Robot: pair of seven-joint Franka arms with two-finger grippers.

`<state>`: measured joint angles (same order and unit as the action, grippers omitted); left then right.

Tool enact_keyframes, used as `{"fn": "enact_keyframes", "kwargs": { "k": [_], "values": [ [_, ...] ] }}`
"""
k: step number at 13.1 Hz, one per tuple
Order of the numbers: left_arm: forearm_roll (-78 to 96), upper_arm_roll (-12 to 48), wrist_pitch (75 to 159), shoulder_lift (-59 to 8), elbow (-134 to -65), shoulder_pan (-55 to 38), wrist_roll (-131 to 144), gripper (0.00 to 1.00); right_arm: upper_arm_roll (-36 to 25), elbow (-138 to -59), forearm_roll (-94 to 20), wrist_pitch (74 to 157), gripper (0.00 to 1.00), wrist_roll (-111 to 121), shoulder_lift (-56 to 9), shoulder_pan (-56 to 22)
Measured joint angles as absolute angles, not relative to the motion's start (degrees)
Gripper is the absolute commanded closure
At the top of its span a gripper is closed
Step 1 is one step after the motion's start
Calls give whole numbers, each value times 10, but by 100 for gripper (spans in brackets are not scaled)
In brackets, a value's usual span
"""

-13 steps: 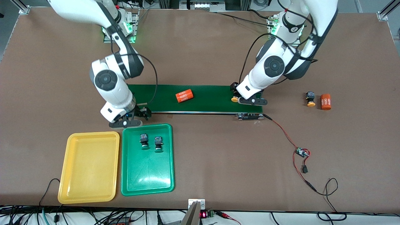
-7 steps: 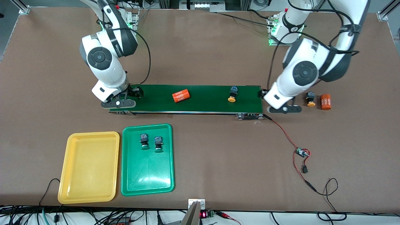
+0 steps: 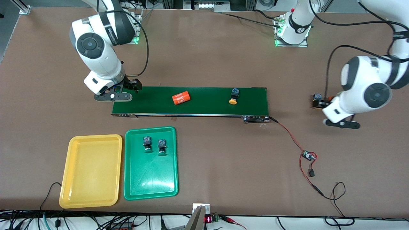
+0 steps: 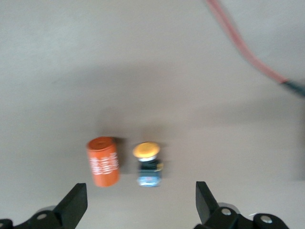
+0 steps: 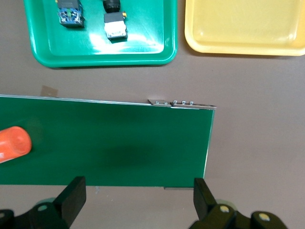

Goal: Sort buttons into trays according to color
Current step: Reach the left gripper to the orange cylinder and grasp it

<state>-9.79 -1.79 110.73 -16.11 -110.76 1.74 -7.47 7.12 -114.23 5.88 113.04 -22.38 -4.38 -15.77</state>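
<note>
Two green-capped buttons (image 3: 147,143) (image 3: 162,147) lie in the green tray (image 3: 150,182), beside the bare yellow tray (image 3: 91,179). One yellow-capped button (image 3: 234,96) rides on the belt. Another yellow-capped button (image 3: 316,101) lies on the table toward the left arm's end, partly hidden by that arm. My left gripper (image 3: 341,124) hangs open over the table just by it; the left wrist view shows that button (image 4: 148,164) ahead of the open left gripper (image 4: 140,205). My right gripper (image 3: 112,96) is open above the belt's end at the right arm's side, and the right gripper (image 5: 138,198) holds nothing.
A long dark-green conveyor belt (image 3: 207,105) crosses the middle, carrying an orange "4680" cylinder (image 3: 181,98). A second orange cylinder (image 4: 102,162) lies beside the yellow-capped button on the table. A red wire with a small circuit board (image 3: 308,156) trails from the belt's end.
The left arm swung from the belt's end out to the button on the table. The right arm rose from beside the green tray to the belt's end. Cylinder and belt button drifted toward the right arm's end.
</note>
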Motion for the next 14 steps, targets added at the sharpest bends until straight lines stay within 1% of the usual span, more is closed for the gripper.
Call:
{"fn": "enact_keyframes", "kwargs": {
  "k": [2, 4, 7, 8, 10, 11, 12, 14],
  "values": [
    [-101, -58, 1126, -178, -1120, 25, -143, 0, 66, -1110, 57, 1093, 0, -222, -42, -155],
    [-102, -91, 1204, -195, -1154, 35, -200, 0, 62, -1078, 43, 1055, 0, -197, -41, -137],
    [-102, -106, 1333, -208, -1231, 57, -228, 0, 57, -1040, 22, 1008, 0, -148, -40, -86],
    [-102, -107, 1363, -211, -1254, 62, -229, 0, 57, -1023, 20, 987, 0, -138, -40, -71],
    [-95, -108, 1388, -216, -1277, 65, -229, 0, 56, -991, 20, 947, 0, -128, -41, -53],
    [-86, -108, 1391, -218, -1279, 65, -229, 7, 57, -979, 20, 930, 0, -123, -41, -45],
    [-81, -108, 1391, -222, -1280, 65, -229, 24, 57, -970, 20, 915, 0, -112, -41, -35],
    [-78, -108, 1391, -229, -1280, 65, -229, 54, 57, -962, 5, 897, 0, -81, -39, -2]
  ]
}}
